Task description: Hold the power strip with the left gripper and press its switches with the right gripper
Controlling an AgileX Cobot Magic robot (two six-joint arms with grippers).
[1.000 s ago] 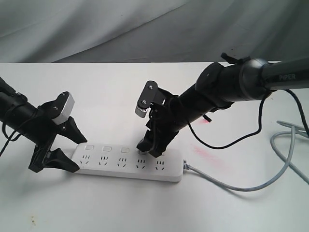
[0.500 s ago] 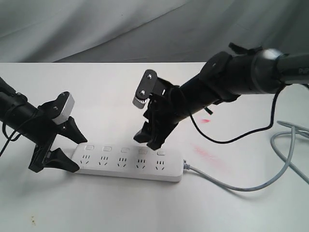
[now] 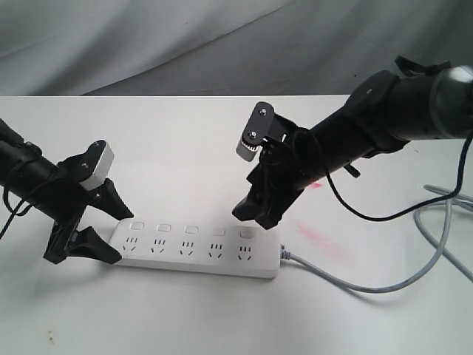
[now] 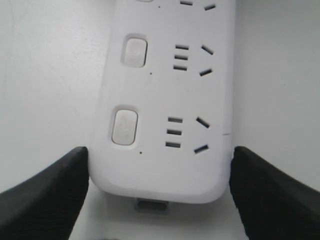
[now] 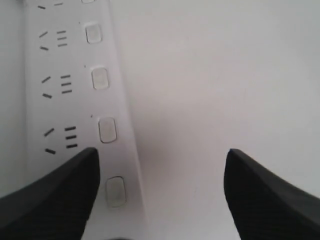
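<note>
The white power strip lies flat on the table, its row of switches along the far edge. My left gripper straddles the strip's left end, its black fingers pressed against both long sides of the power strip; the nearest switches show just beyond. My right gripper hangs open just above the strip's right end, near the last switch, touching nothing. In the right wrist view the gripper is spread wide, with switches beside one finger.
A grey cable runs from the strip's right end and curves off to the right edge. A faint red smear marks the white table right of the strip. A grey cloth backdrop hangs behind.
My right gripper has lifted off the fourth switch and moved up and to the right, toward the last switch. The left gripper and the strip have not moved.
</note>
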